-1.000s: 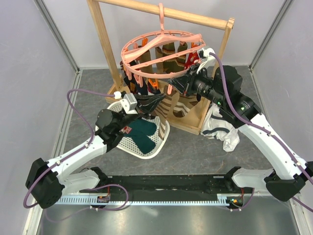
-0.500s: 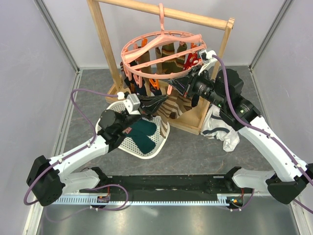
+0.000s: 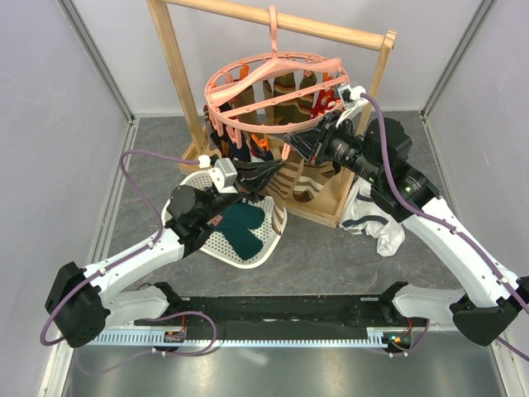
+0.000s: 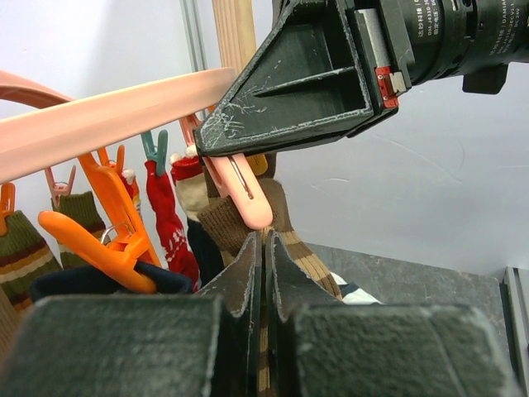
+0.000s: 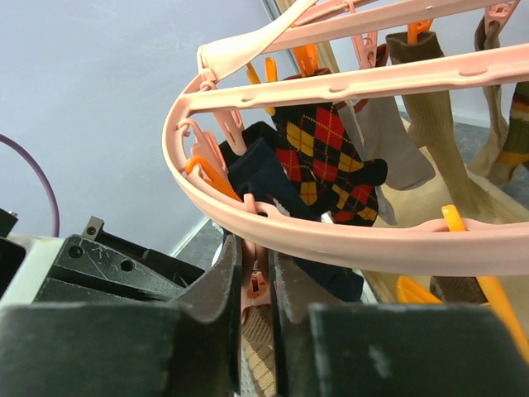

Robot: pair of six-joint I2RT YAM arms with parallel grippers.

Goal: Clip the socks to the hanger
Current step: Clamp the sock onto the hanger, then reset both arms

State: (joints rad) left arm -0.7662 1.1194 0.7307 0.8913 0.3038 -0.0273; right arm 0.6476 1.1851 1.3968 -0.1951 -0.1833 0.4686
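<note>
The pink ring hanger [image 3: 273, 78] hangs from the wooden rack with several socks clipped round it. My left gripper [image 3: 277, 169] is shut on a brown-striped sock [image 3: 302, 178] and holds its cuff up under the ring's near edge. In the left wrist view the sock [image 4: 227, 223] sits between my closed fingers [image 4: 264, 240], its top touching the tip of a pink clip [image 4: 248, 198]. My right gripper [image 3: 304, 142] is starting to open on that pink clip [image 5: 256, 277] just below the ring [image 5: 331, 236], with the sock's cuff [image 5: 260, 339] beneath it.
A white mesh basket [image 3: 263, 251] with a dark teal sock [image 3: 240, 223] lies under my left arm. A white and grey garment [image 3: 372, 219] lies by the rack's right foot. The wooden rack frame [image 3: 178, 66] stands behind. Orange clips [image 4: 107, 223] and a red sock [image 4: 165, 215] hang close by.
My left gripper has barely moved with the brown-striped sock at the pink clip. My right gripper has shifted slightly at the ring's edge.
</note>
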